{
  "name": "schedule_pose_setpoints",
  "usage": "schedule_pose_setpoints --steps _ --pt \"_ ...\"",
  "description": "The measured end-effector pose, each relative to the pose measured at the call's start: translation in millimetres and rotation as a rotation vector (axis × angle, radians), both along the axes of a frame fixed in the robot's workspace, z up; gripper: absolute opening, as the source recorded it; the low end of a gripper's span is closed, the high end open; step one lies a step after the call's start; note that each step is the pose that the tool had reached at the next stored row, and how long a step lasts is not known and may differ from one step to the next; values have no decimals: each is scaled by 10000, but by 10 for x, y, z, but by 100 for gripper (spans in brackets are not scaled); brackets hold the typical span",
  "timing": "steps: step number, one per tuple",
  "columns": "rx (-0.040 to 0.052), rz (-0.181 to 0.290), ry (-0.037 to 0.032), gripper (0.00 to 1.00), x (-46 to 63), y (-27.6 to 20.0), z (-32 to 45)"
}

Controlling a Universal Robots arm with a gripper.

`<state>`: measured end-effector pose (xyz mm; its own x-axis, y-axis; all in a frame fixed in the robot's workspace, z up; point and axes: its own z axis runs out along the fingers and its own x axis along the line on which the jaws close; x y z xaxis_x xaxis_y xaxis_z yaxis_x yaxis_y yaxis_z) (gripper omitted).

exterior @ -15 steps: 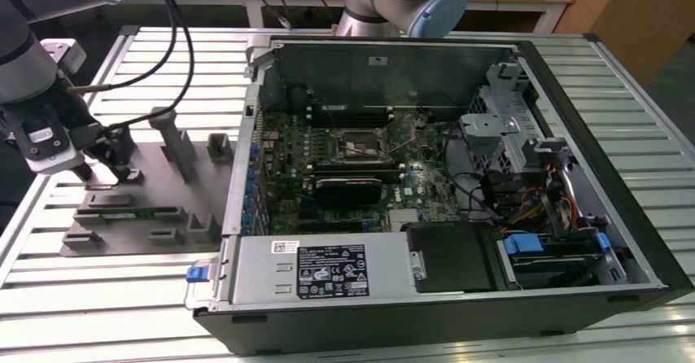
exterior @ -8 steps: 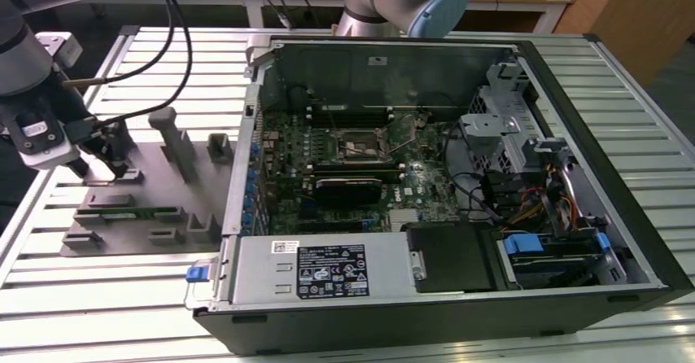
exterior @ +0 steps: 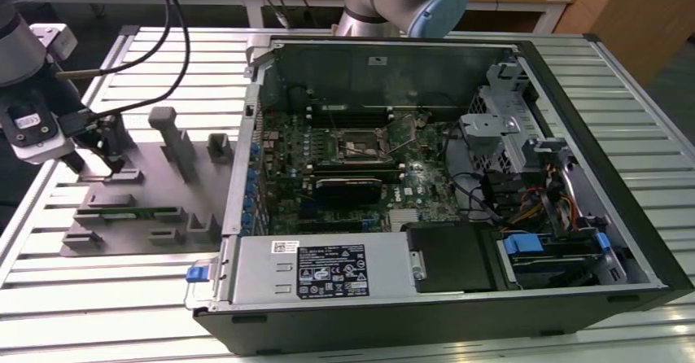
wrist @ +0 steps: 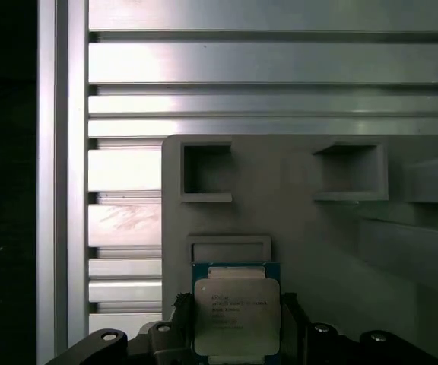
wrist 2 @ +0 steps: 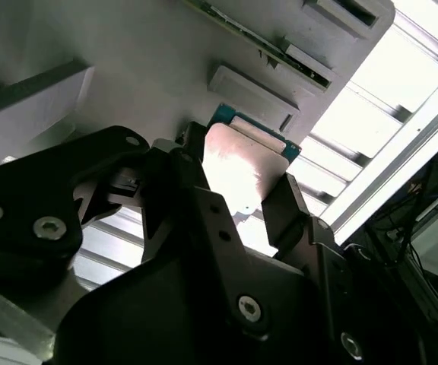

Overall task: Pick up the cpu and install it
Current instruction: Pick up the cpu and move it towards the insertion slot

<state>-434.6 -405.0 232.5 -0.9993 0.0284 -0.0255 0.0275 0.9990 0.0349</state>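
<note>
Pincer [wrist 2: 238,186]: two dark fingers [wrist 2: 287,209] stand either side of the cpu [wrist 2: 242,171] and appear to press on its two opposite edges. We read it as clamped on the chip, silvery lid facing up, green rim showing at the far edge.

Directly beneath the pincer is the grey fixture tray [wrist: 318,243]. A shallow rectangular recess [wrist: 229,249] sits just beyond the fingertips, with two square pockets farther out. Past the tray edge lies the slatted metal table [wrist: 204,61].

Step in hand, as we judge it: securing the pick-up. It would go best with even pressure on the edges only, the chip kept level, and any rise kept straight up so that no corner catches the tray.

Arm [exterior: 22,54]: the wrist hangs over the tray with the tool pointing steeply down; black cables [exterior: 174,45] loop off it.

Well away to the pincer's side, across the table, the open computer case [exterior: 608,135] lies flat, with the motherboard socket [exterior: 359,143] near the board's middle. The cpu is far from it.
</note>
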Motion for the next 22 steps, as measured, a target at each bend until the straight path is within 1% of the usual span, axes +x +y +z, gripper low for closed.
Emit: schedule_pose_setpoints --steps 6,22 --pt "0 0 0 55 0 0 78" --pt "0 0 1 55 0 0 336"
